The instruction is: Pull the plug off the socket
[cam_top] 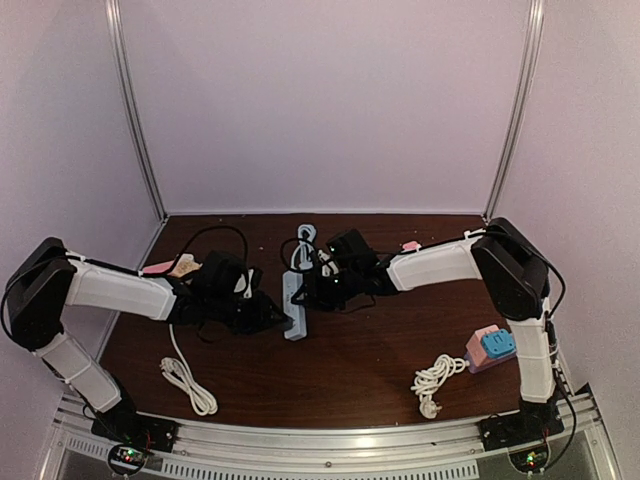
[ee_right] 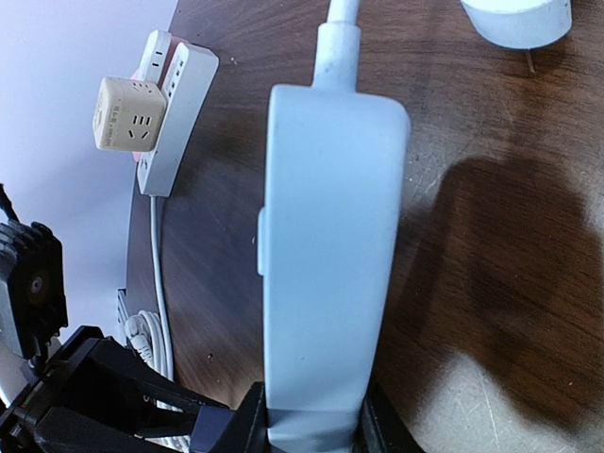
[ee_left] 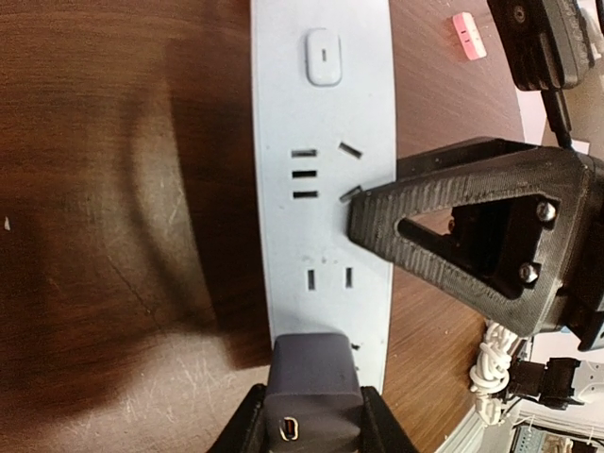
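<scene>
— Plug [ee_left: 311, 377] sits at the near end of the power strip [ee_left: 321, 113] in the left wrist view, left gripper [ee_left: 311, 422] clenched on it.
— Right wrist view: right gripper [ee_right: 316, 429] clamps the power strip. Overhead, both meet mid-table. Pull squarely off, no twisting.

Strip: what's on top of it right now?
A grey plug sits on the strip, the left gripper shut on it. Beyond lie empty sockets and a switch. What lies beneath the plug is covered.

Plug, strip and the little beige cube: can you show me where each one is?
plug [ee_left: 311, 377], left wrist view, on its dark top face.
strip [ee_right: 326, 236], right wrist view, middle of its pale body.
cube [ee_right: 127, 113], right wrist view, on its socket face.
</scene>
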Robot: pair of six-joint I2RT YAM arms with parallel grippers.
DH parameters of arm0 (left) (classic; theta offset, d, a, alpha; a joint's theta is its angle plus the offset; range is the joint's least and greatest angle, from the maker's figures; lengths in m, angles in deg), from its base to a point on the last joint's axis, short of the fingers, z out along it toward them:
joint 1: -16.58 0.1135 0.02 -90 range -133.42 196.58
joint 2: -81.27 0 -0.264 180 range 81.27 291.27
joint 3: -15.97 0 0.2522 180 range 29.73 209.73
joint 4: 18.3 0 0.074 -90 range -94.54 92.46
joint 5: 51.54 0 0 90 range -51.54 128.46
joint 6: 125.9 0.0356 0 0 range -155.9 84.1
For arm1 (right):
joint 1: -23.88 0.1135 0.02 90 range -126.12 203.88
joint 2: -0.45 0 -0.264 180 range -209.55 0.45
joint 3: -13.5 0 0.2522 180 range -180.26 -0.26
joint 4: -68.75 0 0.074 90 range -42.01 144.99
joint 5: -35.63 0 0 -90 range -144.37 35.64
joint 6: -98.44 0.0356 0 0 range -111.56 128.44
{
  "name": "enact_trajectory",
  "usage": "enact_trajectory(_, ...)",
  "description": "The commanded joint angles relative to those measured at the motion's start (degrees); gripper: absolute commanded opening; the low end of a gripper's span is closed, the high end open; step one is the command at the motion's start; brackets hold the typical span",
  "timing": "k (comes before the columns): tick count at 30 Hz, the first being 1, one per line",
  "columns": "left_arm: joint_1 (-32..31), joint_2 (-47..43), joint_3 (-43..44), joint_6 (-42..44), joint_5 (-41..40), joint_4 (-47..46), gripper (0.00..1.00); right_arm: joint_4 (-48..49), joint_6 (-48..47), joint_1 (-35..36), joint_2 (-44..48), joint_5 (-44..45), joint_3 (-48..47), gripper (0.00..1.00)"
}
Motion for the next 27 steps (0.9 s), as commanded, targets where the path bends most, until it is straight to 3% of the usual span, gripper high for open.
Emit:
enact_trajectory(1, 0.58, -4.69, 1.99, 2.3, -0.18, -3.59, 0.0, -4.63, -4.49, -0.27, -2.79, 5.13, 1.05, 0.0)
enact_trajectory(20, 2.68, -9.31, 0.41, 4.98, 1.88, -2.31, 0.0, -3.35, -3.01, -1.21, -4.4, 7.34, 3.48, 0.0)
enact_trajectory(27, 3.74, -9.78, 3.11, 8.64, 2.23, 3.59, 0.0, -3.43, -3.14, -1.45, -4.81, 7.64, 3.62, 0.0)
